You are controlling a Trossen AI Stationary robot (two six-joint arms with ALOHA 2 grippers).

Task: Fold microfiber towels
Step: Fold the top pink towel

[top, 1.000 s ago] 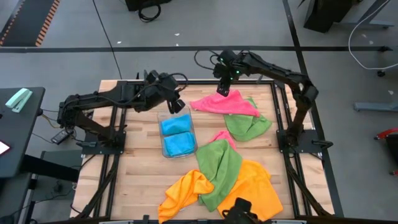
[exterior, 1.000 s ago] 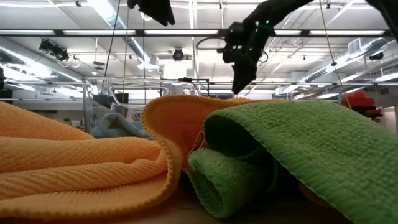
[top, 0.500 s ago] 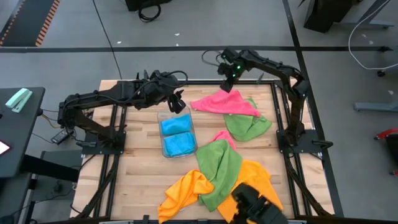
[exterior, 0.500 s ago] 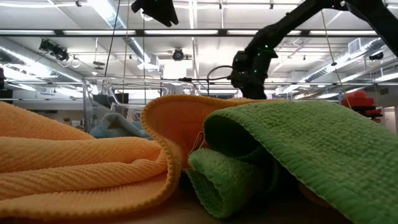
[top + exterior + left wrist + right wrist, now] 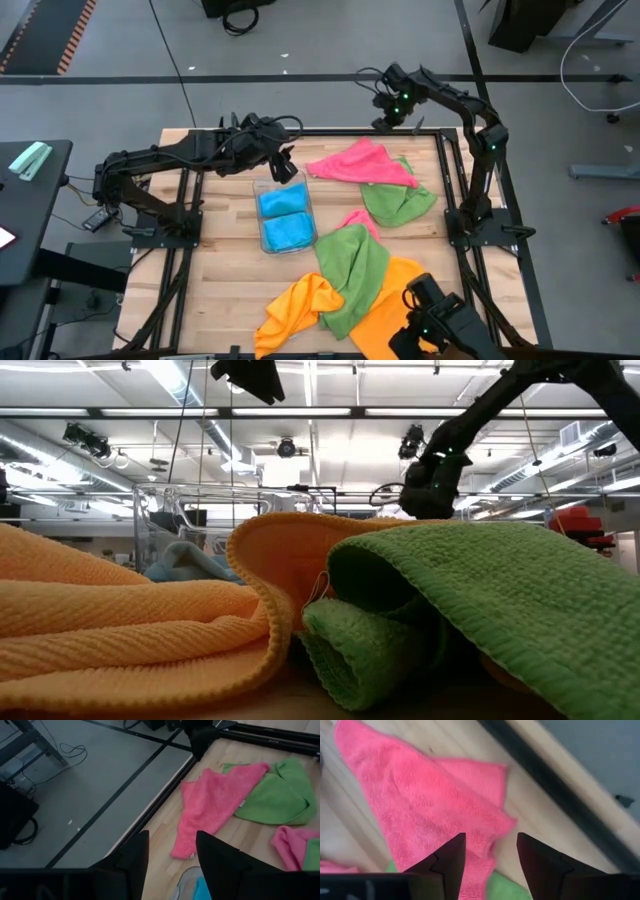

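Note:
A pink microfiber towel (image 5: 360, 163) lies crumpled on the table near its far edge, with a green one (image 5: 400, 200) beside it. A second pink (image 5: 355, 219), a second green (image 5: 355, 265) and orange towels (image 5: 300, 305) lie heaped toward the near edge. Folded sky-blue towels (image 5: 285, 218) sit in a clear tray (image 5: 263, 240). My right gripper (image 5: 383, 125) hangs open above the table's far edge, just beyond the pink towel's far corner (image 5: 490, 770), touching nothing. My left gripper (image 5: 285, 168) stands open, high above the tray's far end.
The black frame rail (image 5: 555, 785) runs along the table's far edge under my right gripper. A dark device (image 5: 435, 320) sits at the near edge over the orange towel. Bare wood (image 5: 220, 270) shows left of the tray. In the low view, orange (image 5: 120, 630) and green (image 5: 480, 600) towels fill the foreground.
My right gripper has gone from over the pink towel's far corner toward the table's far right, sinking a little and rolling its wrist. The pink towel stays on the table. The dark device at the near edge has shifted toward the right.

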